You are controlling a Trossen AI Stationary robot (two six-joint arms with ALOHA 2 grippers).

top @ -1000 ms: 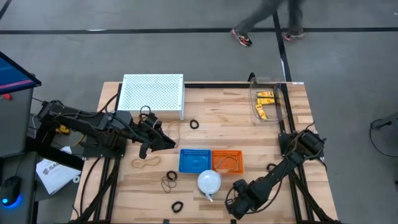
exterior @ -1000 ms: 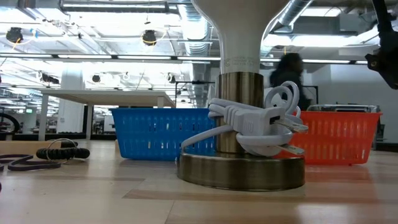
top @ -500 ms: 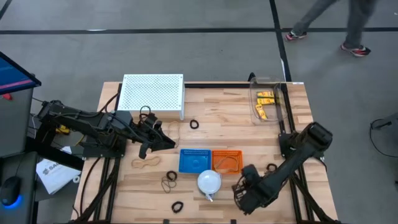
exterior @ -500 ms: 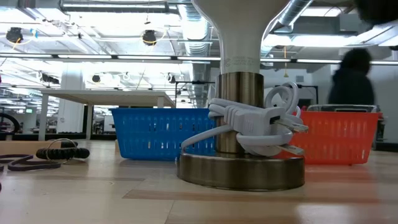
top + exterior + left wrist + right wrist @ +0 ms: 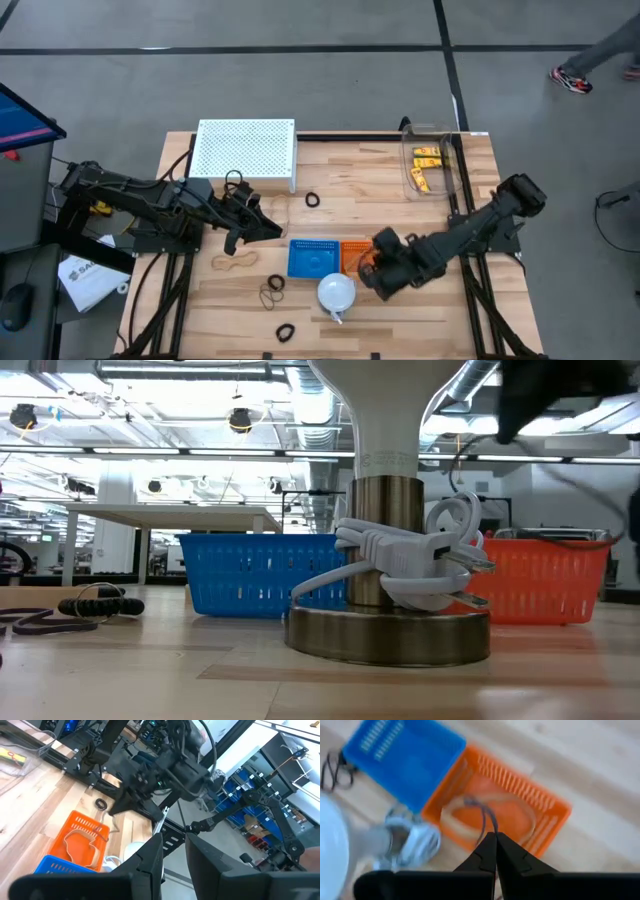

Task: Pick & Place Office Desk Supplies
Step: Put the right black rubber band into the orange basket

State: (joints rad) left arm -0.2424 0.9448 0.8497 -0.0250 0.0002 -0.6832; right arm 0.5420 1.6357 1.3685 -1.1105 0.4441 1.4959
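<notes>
My right gripper (image 5: 368, 266) hangs over the orange basket (image 5: 362, 255), shut on a thin greyish rubber band (image 5: 482, 817). A tan band (image 5: 520, 820) lies inside that basket. The blue basket (image 5: 313, 257) stands against its left side. My left gripper (image 5: 272, 231) waits open above the table's left half, nothing between its fingers (image 5: 150, 862). Tan bands (image 5: 235, 263), black bands (image 5: 272, 292) and black rings (image 5: 313, 200) (image 5: 286, 331) lie loose on the wood. Yellow clips (image 5: 428, 168) sit in a clear tray. My right gripper pinches the thin band's near end (image 5: 489, 829) between its two fingertips. The fingers slant down from the table's right and near side. The band's loop reaches out past the fingertips (image 5: 501, 851), slack, above the orange basket's inside; whether it touches the basket I cannot tell.
A white lamp (image 5: 336, 292) with a wound cord stands just near of the baskets, its brass base (image 5: 390, 630) filling the low view. A white perforated box (image 5: 245, 150) sits at the far left. One black ring (image 5: 436, 269) lies beneath my right arm.
My right gripper has risen from the table's near edge and swung toward the far side and left, ending over the orange basket, turning as it went. A person walking beyond the table's far edge has passed toward the right.
</notes>
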